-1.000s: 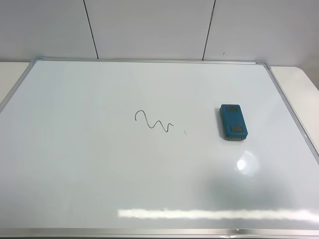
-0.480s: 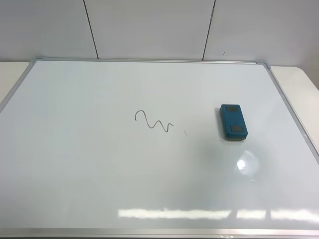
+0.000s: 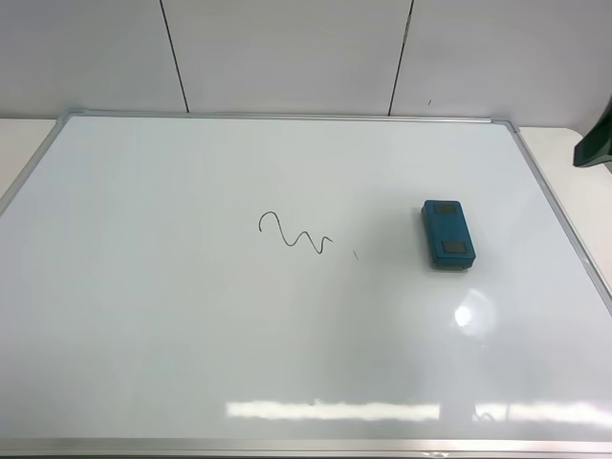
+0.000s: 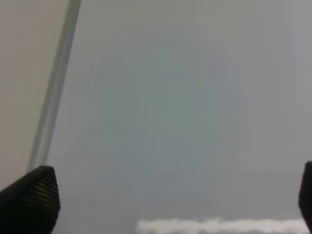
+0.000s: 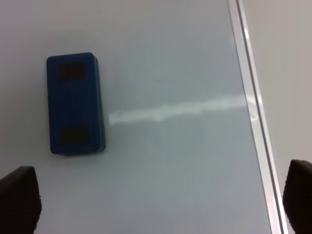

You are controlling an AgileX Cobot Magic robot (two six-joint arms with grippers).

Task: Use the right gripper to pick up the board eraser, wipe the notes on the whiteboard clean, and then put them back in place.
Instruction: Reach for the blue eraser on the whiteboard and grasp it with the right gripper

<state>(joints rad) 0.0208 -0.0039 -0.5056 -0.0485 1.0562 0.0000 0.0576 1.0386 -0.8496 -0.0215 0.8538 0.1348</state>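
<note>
The whiteboard [image 3: 191, 325] lies flat and fills most of the exterior view. The notes [image 3: 295, 235], a black wavy squiggle with a tiny dash [image 3: 356, 254] to its right, sit near the middle. The teal board eraser [image 3: 448, 234] lies on the board right of the notes, with two dark patches on top. In the right wrist view the eraser [image 5: 75, 103] lies apart from my right gripper [image 5: 161, 200], which is open and empty, above the board. A dark part of the right arm [image 3: 595, 142] shows at the exterior view's right edge. My left gripper [image 4: 170, 200] is open and empty over bare board.
The board's silver frame [image 5: 251, 112] runs along the right side, with pale table [image 3: 574, 172] beyond it. The left frame edge [image 4: 53, 97] shows in the left wrist view. A white panelled wall [image 3: 287, 57] stands behind the board.
A dark part of the right arm has come into the exterior view at the right edge. The shadow at the board's front right has gone. Eraser and notes have not moved.
</note>
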